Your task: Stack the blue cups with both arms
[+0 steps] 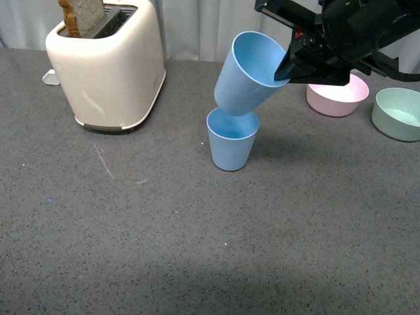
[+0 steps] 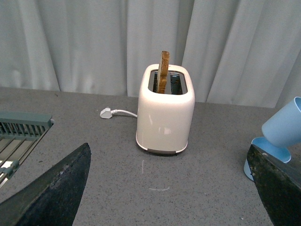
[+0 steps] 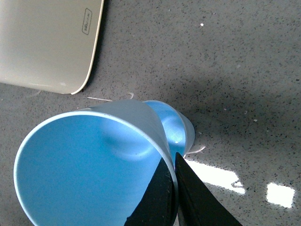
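Note:
One light blue cup (image 1: pixel 231 140) stands upright on the grey table. My right gripper (image 1: pixel 289 65) is shut on the rim of the second blue cup (image 1: pixel 248 72) and holds it tilted, its base just above or touching the standing cup's mouth. In the right wrist view the fingers (image 3: pixel 160 197) pinch the held cup's wall (image 3: pixel 89 165), with the standing cup (image 3: pixel 176 127) under it. My left gripper (image 2: pixel 174 188) is open and empty, high over the table; both cups show at that view's edge (image 2: pixel 284 127). The left arm is out of the front view.
A cream toaster (image 1: pixel 108 62) with toast in a slot stands at the back left, its plug (image 2: pixel 107 112) behind it. A pink bowl (image 1: pixel 337 96) and a green bowl (image 1: pixel 398 113) sit at the back right. A green rack (image 2: pixel 21 125) shows in the left wrist view.

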### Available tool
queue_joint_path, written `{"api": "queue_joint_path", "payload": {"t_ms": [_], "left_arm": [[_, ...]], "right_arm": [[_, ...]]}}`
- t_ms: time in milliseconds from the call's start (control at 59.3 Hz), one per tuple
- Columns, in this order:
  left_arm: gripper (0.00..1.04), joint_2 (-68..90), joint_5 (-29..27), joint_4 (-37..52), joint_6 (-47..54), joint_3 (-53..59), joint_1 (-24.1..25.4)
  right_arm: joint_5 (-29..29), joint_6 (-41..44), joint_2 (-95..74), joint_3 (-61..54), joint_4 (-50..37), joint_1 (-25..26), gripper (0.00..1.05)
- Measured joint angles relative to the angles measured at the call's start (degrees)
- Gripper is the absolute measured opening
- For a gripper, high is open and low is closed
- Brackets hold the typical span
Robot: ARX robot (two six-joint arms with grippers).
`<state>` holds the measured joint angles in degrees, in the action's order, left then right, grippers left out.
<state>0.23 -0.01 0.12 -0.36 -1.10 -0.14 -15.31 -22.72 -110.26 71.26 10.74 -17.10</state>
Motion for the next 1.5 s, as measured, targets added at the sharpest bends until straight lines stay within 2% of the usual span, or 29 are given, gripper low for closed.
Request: {"api": "queue_joint_path", "payload": {"t_ms": [253,438,539,725,758,792,809,860,893,944,1028,1079,1197,1500], "left_arm": [[0.98,0.0,0.0,0.0,0.0,0.0,0.0],[0.98,0.0,0.0,0.0,0.0,0.0,0.0],[0.98,0.0,0.0,0.0,0.0,0.0,-0.02],[0.98,0.0,0.0,0.0,0.0,0.0,0.0],[0.98,0.0,0.0,0.0,0.0,0.0,0.0],[0.98,0.0,0.0,0.0,0.02,0.0,0.0],[0.98,0.0,0.02,0.0,0.02,0.0,0.0],[0.98,-0.02,0.04,-0.02,0.04,0.0,0.0],[0.98,-0.02,-0.13,-0.04,0.04,0.0,-0.02],[0.98,-0.02,-0.17,-0.07,0.04,0.0,0.0],[0.98,-0.02,-0.11,-0.09,0.04,0.0,0.0],[0.98,-0.02,-0.04,-0.09,0.07,0.0,0.0],[0.98,-0.02,-0.02,-0.09,0.04,0.0,0.0],[0.98,-0.02,-0.02,-0.09,0.04,0.0,0.0]], "right_arm": [[0.9,0.09,-1.31,0.7,0.52,-0.79,0.02],[1.27,0.7,-1.33,0.68,-0.26,-0.68,0.3],[4.63,4.35,-0.35,-0.33,-3.43,-0.52,0.54],[5.33,6.95,0.63,-0.5,-3.41,-0.26,0.82],[6.93,7.65,0.63,-1.09,-4.9,-0.35,0.86],[14.64,10.73,0.85,-5.6,-16.52,-0.61,0.8],[20.98,13.49,1.11,-9.66,-26.05,-0.66,0.75],[28.52,17.59,2.43,-19.06,-44.61,-0.15,0.64],[29.83,19.19,3.76,-24.87,-55.93,0.63,0.57],[29.62,20.39,6.62,-30.38,-65.53,1.9,0.48],[28.33,21.62,12.81,-37.16,-74.99,4.02,0.32],[27.54,21.94,15.08,-40.46,-77.77,5.16,0.23],[25.38,22.47,18.84,-48.57,-78.18,7.1,0.01],[21.68,22.69,32.76,-59.58,-75.56,10.82,0.01]]}}
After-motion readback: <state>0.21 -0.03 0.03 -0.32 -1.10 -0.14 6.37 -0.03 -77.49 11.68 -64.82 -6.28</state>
